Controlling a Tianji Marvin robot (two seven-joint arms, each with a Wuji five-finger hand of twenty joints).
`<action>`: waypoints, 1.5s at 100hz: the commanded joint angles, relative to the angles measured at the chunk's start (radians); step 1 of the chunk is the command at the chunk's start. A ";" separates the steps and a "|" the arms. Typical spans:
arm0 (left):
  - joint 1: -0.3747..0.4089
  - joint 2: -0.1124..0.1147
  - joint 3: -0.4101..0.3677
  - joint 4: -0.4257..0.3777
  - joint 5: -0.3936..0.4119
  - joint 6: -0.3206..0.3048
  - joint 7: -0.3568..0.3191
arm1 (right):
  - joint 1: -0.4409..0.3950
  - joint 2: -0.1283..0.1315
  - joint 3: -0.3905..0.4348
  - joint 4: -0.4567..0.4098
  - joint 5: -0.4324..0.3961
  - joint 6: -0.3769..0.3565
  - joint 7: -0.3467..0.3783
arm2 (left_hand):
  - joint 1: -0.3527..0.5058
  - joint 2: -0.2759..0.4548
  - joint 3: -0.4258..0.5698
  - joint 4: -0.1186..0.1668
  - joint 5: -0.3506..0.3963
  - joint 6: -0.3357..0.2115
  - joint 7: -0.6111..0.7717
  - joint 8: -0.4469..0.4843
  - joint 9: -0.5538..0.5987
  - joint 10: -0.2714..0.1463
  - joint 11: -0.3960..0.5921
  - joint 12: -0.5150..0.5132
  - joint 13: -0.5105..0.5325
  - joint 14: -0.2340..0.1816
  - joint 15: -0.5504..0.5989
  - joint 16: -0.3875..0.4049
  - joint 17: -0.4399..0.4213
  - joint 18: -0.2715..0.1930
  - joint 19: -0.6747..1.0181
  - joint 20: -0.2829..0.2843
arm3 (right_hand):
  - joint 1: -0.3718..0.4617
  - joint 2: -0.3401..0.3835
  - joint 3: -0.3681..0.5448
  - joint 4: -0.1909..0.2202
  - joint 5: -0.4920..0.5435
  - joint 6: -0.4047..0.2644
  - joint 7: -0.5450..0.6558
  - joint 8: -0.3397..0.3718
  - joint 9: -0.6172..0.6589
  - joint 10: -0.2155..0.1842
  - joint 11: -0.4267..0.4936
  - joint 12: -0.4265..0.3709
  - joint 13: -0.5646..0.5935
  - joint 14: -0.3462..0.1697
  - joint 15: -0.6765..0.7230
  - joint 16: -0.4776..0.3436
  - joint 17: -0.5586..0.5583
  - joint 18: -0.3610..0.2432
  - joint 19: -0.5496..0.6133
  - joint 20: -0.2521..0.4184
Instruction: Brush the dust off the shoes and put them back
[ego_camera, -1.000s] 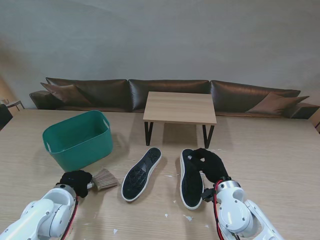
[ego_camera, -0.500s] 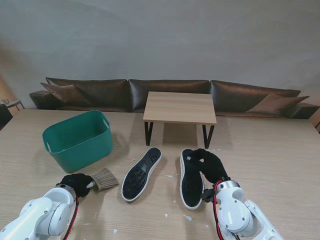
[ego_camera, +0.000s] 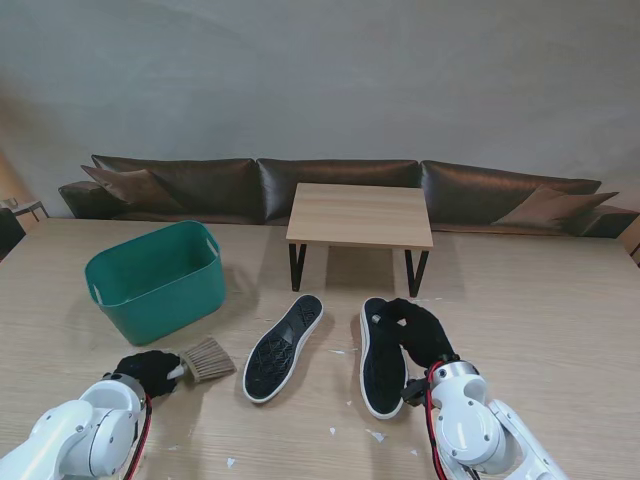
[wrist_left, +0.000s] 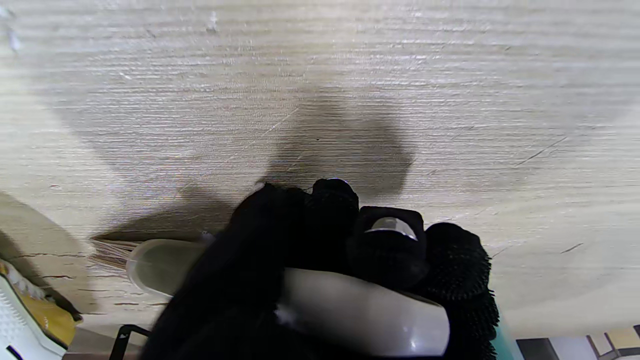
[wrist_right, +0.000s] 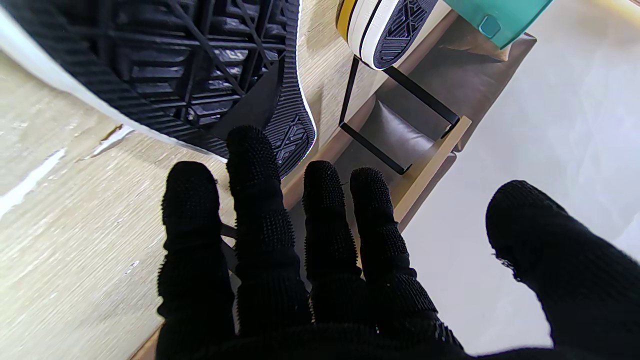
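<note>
Two shoes lie sole-up on the wooden table: one (ego_camera: 283, 347) in the middle and one (ego_camera: 380, 358) to its right, both with black soles and white rims. My left hand (ego_camera: 148, 372), in a black glove, is shut on the pale handle (wrist_left: 350, 310) of a small brush whose tan bristles (ego_camera: 208, 358) point toward the middle shoe, about a finger's width from it. My right hand (ego_camera: 420, 330) is open, its fingers (wrist_right: 260, 210) reaching over the right shoe's far end. Whether they press on the shoe is unclear.
A green plastic basket (ego_camera: 155, 280) stands at the far left. A small wooden side table (ego_camera: 360, 215) with black legs stands beyond the shoes, a brown sofa (ego_camera: 330, 185) behind it. White scraps (ego_camera: 375, 435) dot the table near me.
My left hand has drawn slightly nearer to me with the brush still in it. The right hand and both shoes have stayed put.
</note>
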 joint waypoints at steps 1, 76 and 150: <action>-0.005 -0.004 0.009 -0.001 0.004 0.005 -0.024 | -0.003 -0.001 -0.004 -0.001 -0.003 -0.001 0.015 | -0.106 -0.055 0.161 0.030 0.026 -0.003 0.052 -0.002 -0.023 0.015 -0.002 -0.013 -0.027 0.019 0.020 0.010 -0.021 0.021 0.072 0.030 | -0.005 0.023 -0.015 0.020 -0.028 0.000 0.010 -0.006 -0.026 0.009 0.012 -0.009 0.007 -0.002 0.014 0.007 -0.186 0.017 -0.012 0.010; -0.031 0.007 0.022 0.013 0.083 -0.068 -0.096 | -0.001 0.003 -0.005 0.004 0.005 -0.006 0.035 | 0.123 0.272 -0.360 0.062 0.059 -0.040 0.017 0.032 0.046 -0.052 0.195 0.158 -0.007 0.020 0.154 0.013 -0.018 0.000 0.103 0.077 | -0.004 0.031 -0.021 0.020 -0.041 0.002 0.014 -0.008 -0.034 0.009 0.015 -0.010 0.002 -0.001 0.014 0.006 -0.187 0.015 -0.012 0.009; 0.107 -0.014 -0.124 -0.096 -0.037 -0.134 0.043 | 0.005 0.001 -0.011 0.015 0.007 -0.015 0.028 | 0.162 0.232 -0.357 0.063 0.083 -0.036 0.047 0.000 0.102 -0.054 0.226 0.201 0.029 0.048 0.186 0.006 0.001 0.015 0.121 0.074 | -0.004 0.033 -0.024 0.020 -0.038 0.003 0.016 -0.010 -0.038 0.011 0.016 -0.011 0.002 -0.003 0.015 0.006 -0.186 0.015 -0.011 0.010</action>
